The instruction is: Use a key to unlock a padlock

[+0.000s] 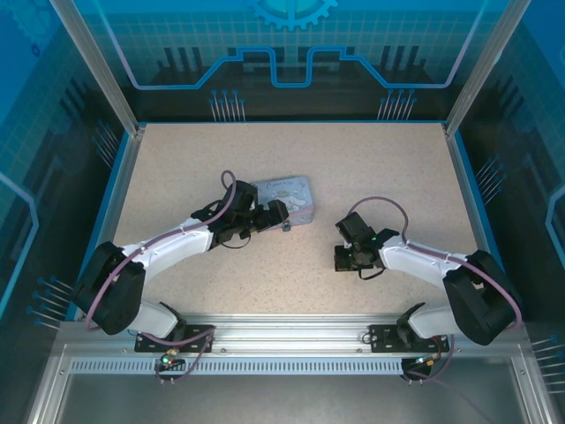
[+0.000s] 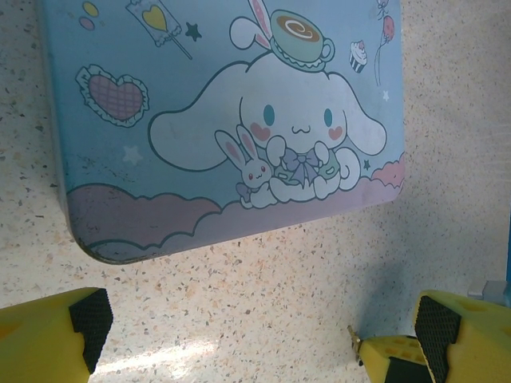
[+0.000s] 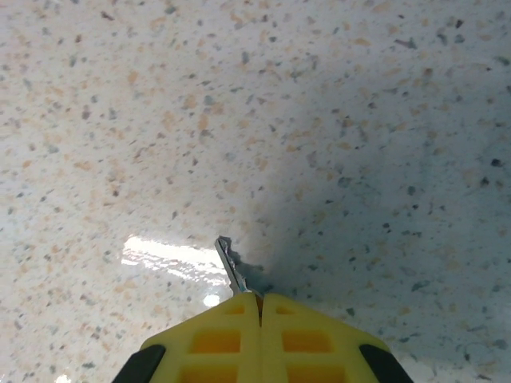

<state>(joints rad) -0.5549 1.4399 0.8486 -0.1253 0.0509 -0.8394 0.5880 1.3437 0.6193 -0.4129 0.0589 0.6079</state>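
Observation:
My right gripper is shut on the key. The thin dark blade sticks out up and to the left, just above the speckled table. From above, the right gripper sits right of centre. My left gripper is open wide over bare table, just in front of the pale blue cartoon tin. A tiny brass tip pokes out beside its right finger; I cannot tell whether it belongs to the padlock. From above, a small dark piece lies by the middle of the tin's near edge, next to the left gripper.
The tin lies flat at the table's middle, its lid shut. A pale object shows at the right edge of the left wrist view. Blue walls and metal posts enclose the table on three sides.

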